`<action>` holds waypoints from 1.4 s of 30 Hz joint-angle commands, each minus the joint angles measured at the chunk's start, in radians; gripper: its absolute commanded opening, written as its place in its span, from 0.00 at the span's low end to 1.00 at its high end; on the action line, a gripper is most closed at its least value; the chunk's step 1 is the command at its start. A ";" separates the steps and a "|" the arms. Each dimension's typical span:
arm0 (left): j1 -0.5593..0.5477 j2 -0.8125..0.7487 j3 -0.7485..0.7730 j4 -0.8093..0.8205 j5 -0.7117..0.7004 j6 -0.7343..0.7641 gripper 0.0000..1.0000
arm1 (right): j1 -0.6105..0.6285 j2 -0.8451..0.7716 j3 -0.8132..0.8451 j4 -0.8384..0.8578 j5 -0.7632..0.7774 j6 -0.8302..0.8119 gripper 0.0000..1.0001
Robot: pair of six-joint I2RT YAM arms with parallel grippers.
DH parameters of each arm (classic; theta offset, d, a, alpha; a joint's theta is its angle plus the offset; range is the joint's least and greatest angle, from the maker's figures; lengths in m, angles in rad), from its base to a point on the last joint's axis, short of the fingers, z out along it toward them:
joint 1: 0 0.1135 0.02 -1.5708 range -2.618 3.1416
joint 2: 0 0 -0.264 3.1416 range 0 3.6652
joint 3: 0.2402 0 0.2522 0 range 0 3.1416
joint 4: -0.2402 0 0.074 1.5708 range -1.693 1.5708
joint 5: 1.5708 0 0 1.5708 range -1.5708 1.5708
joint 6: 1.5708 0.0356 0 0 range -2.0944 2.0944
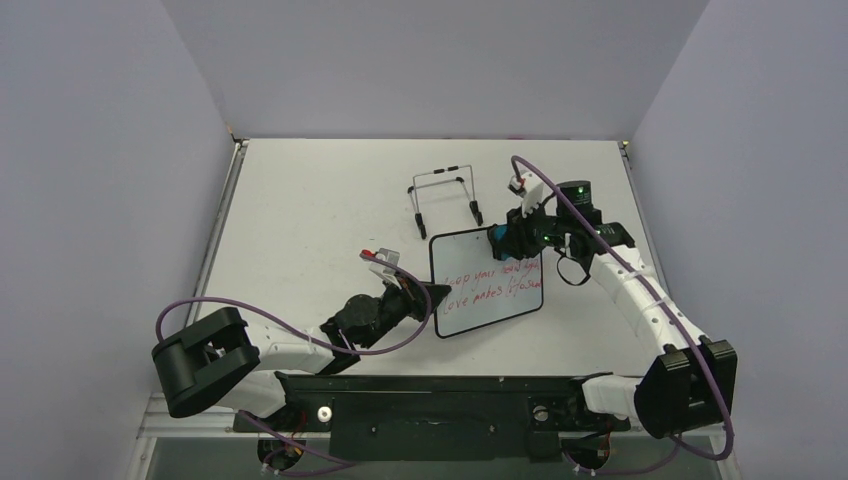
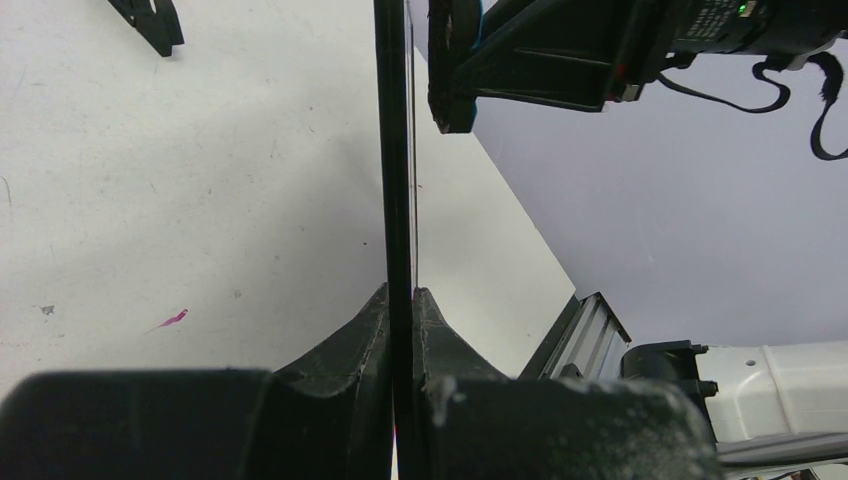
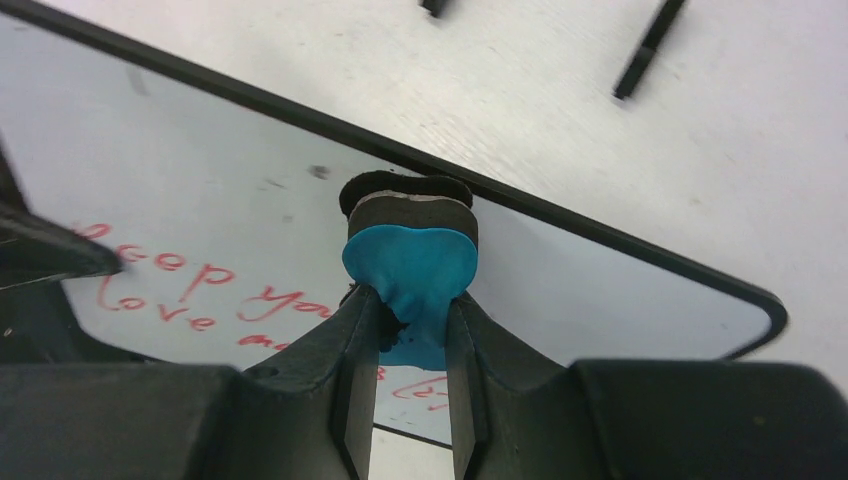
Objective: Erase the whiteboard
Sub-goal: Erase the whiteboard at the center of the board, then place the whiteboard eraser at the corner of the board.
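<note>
Blue eraser (image 3: 410, 262), pinched by the right gripper (image 3: 410, 322), sits 12 o'clock of the red writing (image 1: 480, 281); the left gripper (image 1: 438, 294) clamps the whiteboard (image 1: 490, 313) at its 9 o'clock edge.

White, lightly scuffed desk (image 1: 300, 200) enclosed on three sides by plain pale lavender panels, namely the left wall (image 1: 100, 150), rear wall (image 1: 430, 60) and right wall (image 1: 750, 150), which meet at its far corners, with a metal rail (image 1: 222, 215) bordering its left edge; lighting even and diffuse.
</note>
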 commanded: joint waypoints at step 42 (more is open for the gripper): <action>0.311 0.011 0.168 -0.014 0.462 0.433 0.00 | -0.497 0.167 -0.113 -0.514 0.269 -0.711 0.00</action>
